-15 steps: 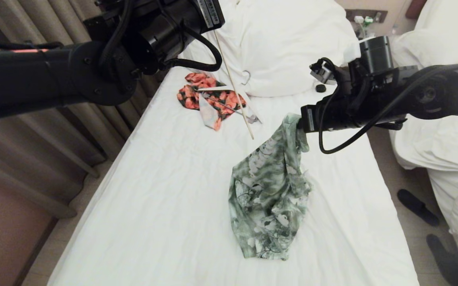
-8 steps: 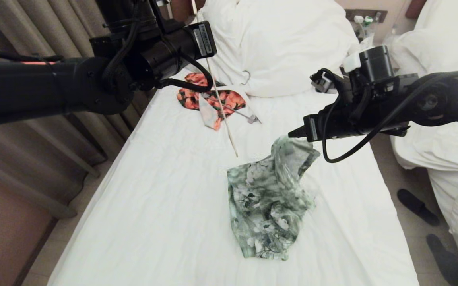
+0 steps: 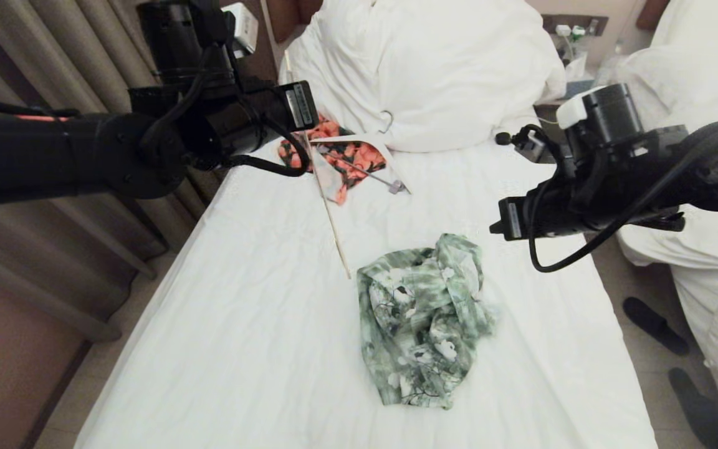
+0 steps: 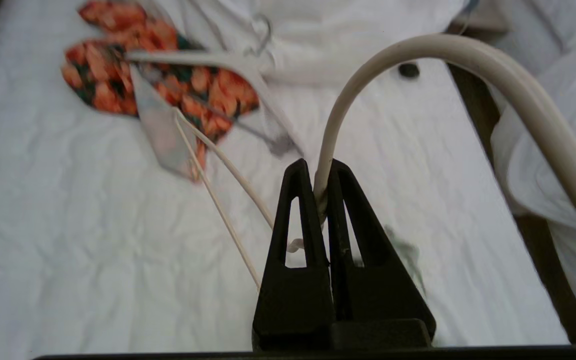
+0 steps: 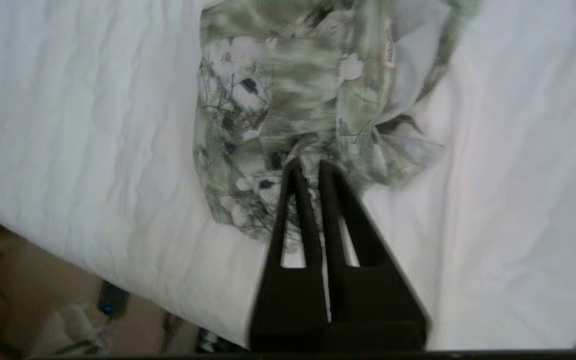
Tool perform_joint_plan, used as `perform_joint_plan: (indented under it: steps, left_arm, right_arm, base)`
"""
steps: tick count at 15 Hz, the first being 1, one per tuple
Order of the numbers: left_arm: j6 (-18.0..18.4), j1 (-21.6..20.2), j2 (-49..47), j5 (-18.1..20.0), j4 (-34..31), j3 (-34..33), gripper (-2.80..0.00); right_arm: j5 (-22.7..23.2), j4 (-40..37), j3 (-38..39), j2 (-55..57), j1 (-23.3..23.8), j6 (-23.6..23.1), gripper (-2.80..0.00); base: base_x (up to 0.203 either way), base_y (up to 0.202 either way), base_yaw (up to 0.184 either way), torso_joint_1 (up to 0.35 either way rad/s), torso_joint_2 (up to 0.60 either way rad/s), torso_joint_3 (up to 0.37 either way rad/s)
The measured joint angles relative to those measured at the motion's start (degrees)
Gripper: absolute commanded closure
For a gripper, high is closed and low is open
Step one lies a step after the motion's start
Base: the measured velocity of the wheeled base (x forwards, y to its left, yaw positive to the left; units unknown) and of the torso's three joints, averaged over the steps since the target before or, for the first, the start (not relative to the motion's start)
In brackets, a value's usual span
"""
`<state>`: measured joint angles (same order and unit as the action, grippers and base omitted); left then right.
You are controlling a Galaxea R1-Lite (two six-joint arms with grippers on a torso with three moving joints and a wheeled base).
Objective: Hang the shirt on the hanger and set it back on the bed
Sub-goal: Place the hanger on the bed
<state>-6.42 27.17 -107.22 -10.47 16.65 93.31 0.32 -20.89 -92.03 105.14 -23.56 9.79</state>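
The green and white floral shirt [image 3: 421, 318] lies in a crumpled heap on the bed [image 3: 240, 324], touched by neither gripper. My right gripper [image 3: 495, 227] hovers just to its upper right. In the right wrist view this gripper [image 5: 308, 167] is shut and empty, with the shirt [image 5: 288, 90] lying beneath it. My left gripper [image 4: 320, 167] is shut on the base of the hook of the cream wire hanger [image 4: 418, 47], up at the bed's left side. The hanger [image 3: 328, 212] slants down toward the shirt's left edge, its lower end above the sheet.
An orange-red floral garment [image 3: 346, 156] on a thick white hanger [image 3: 359, 138] lies near the big white pillows [image 3: 446, 68]. Curtains [image 3: 53, 62] run along the left. A second white bed [image 3: 708, 262] stands to the right, with dark slippers [image 3: 655, 324] on the floor between.
The right gripper let go of the shirt, which dropped into a heap on the sheet, then drew back to the right and shut. The left arm carried the hanger leftward and lower.
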Motion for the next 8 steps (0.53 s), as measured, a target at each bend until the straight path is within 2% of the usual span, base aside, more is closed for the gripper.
perform_joint_plan:
  steps: [2,5,8]
  left_arm:
    - [-0.16,1.98,-1.09,-2.96,-2.06,-1.89,0.0]
    - [-1.31,7.94,-4.34,-11.82,-8.87,-2.65,0.0]
    - [-1.35,13.96,-9.08,-21.25,-11.34,-2.28,0.0]
  right_arm:
    - [-1.98,-1.12,0.35,-3.59,-0.05,1.99,0.0]
    - [-6.25,-5.24,0.62,-9.11,-0.07,3.13,0.0]
    - [-9.07,-5.93,2.09,-13.28,-0.11,3.24,0.0]
  base:
    - [0.0,0.0,0.0,0.0,0.0,0.0]
    - [0.0,0.0,0.0,0.0,0.0,0.0]
    - [0.0,0.0,0.0,0.0,0.0,0.0]
